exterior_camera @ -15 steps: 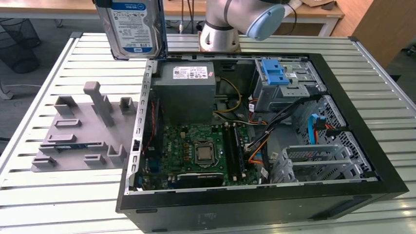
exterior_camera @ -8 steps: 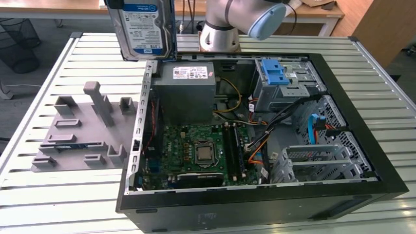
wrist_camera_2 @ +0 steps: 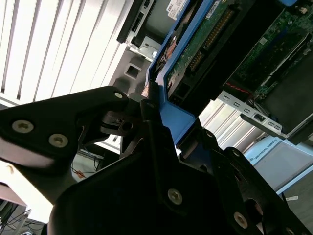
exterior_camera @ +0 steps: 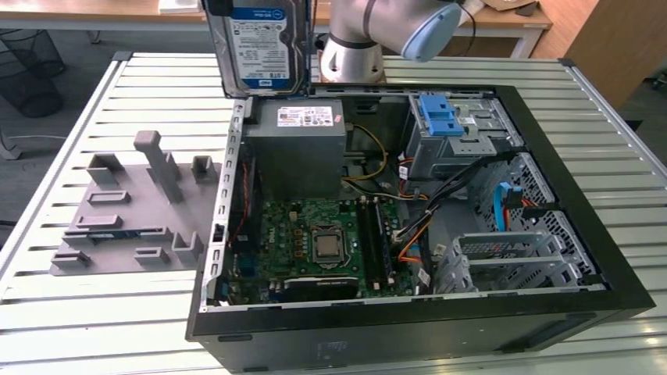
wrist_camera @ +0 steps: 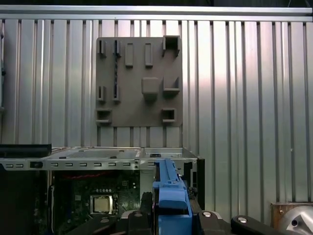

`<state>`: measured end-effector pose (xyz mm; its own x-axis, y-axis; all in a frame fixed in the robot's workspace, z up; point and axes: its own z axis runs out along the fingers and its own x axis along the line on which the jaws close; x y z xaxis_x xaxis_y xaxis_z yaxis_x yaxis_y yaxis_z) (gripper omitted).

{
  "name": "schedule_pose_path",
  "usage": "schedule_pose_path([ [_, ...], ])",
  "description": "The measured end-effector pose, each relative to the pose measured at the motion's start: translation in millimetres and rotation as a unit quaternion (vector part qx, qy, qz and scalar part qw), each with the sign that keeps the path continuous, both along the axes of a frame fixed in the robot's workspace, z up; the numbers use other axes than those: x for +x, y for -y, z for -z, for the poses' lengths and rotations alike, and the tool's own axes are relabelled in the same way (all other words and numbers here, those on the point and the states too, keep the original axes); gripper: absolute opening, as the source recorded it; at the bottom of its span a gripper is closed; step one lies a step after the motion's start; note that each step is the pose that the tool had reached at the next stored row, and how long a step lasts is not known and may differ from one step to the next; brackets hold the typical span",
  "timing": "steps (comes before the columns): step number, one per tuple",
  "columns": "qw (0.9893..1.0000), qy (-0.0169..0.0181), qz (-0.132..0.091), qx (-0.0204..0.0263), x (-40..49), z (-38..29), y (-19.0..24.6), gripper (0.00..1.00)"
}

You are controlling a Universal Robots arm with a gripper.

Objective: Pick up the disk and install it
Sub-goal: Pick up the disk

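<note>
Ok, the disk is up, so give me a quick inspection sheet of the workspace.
Surface: slatted metal table, carrying the open computer case.
Job's things: disk in its blue carrier, held upright above the case's far edge.
Clutter: gray fixture plate on the table, at the exterior view's left of the case.
Grippers: gripper shut on the disk's carrier.
Cables: orange and yellow wires beside the power supply; blue cable near the drive cages.
Surroundings: wooden desk and wire bin beyond the table.

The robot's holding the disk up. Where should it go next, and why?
Probably toward the exterior view's right: the jaws hold the silver hard disk in its blue plastic carrier upright near the far edge of the black computer case, while the grey metal drive bay sits further right.
</note>
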<state>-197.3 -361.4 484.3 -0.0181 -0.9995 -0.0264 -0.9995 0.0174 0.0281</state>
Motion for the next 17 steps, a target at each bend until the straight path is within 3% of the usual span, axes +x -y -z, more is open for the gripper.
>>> schedule_pose_path([
  [9,1.0000,-0.0001,0.000,0.0000,28.0,0.0,1.3,0.36],
  [17,1.0000,-0.0001,0.000,0.0000,32.8,-0.1,1.3,0.36],
])
